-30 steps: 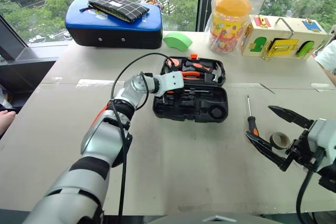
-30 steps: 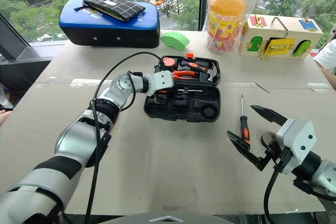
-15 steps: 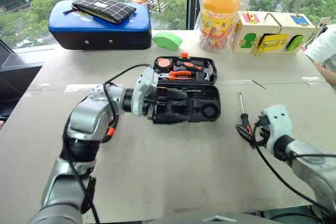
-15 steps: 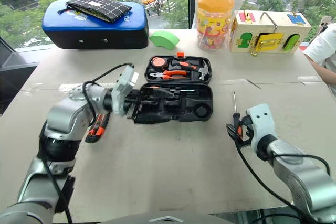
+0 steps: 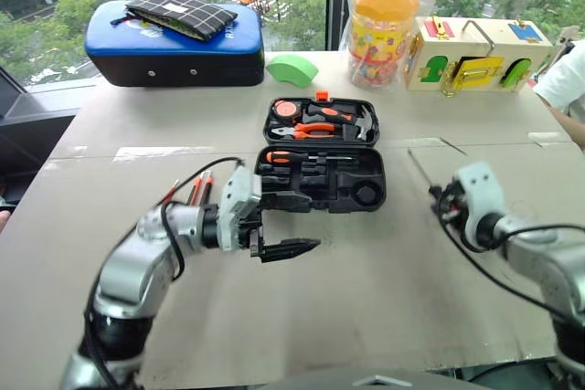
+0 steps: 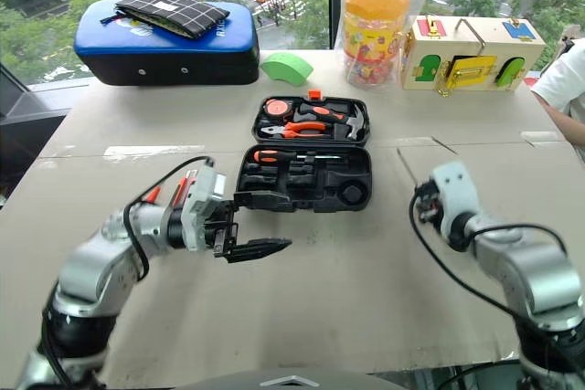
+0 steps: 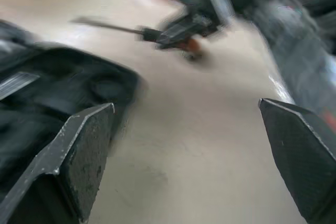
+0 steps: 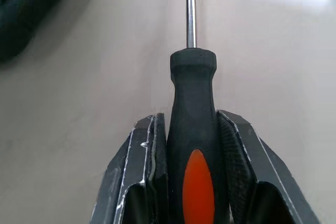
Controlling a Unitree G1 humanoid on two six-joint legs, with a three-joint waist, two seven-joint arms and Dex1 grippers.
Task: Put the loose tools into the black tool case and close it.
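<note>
A: Screwdriver (image 8: 193,145) first: your right gripper (image 8: 192,145) has come down from wide apart to pinched on its black-and-orange handle, shaft pointing away over the table (image 5: 366,299). That pickup looks made, and the tool is already off the surface.

B: And your left gripper (image 5: 285,224)?

A: Its two fingers stand well apart with nothing between them. A second ago it was reaching into the black tool case (image 5: 322,180); now it has drawn back to hover near the case's front left corner.

B: So something was left inside?

A: You can judge so. An orange-handled screwdriver (image 5: 291,158) lies in the lower half's recess now. The case sits open mid-table, with hammer and pliers in the lid half.

B: What remains loose?

A: Two slim orange tools (image 5: 196,189) lie on the table left of the case, just behind your left arm. Whether the utility knife seen half a second ago lies under that arm, I cannot tell.

B: Anything else different?

A: The whole view has shifted, so the camera moved.
</note>
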